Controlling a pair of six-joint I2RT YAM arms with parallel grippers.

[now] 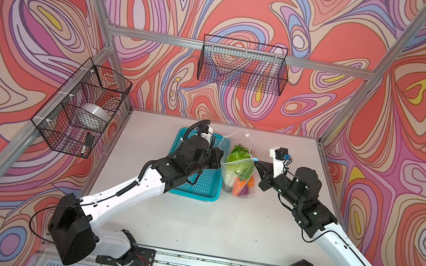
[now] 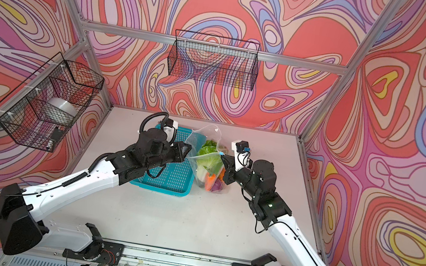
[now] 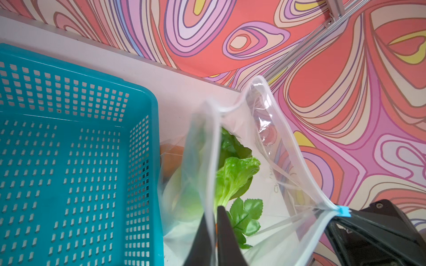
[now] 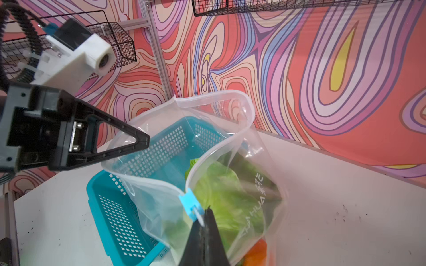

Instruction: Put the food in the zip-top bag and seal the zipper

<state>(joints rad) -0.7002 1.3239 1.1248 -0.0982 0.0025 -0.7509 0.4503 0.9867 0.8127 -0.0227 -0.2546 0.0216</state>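
One teal basket point(image 1: 207, 181) just beside the zip-top bag point(image 1: 239, 171)

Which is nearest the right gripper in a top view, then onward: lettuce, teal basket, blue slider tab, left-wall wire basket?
1. blue slider tab: at the tips of the right gripper, on the zip-top bag mouth.
2. lettuce: inside the bag, just left.
3. teal basket: beyond the bag, left.
4. wire basket: left wall, farthest.
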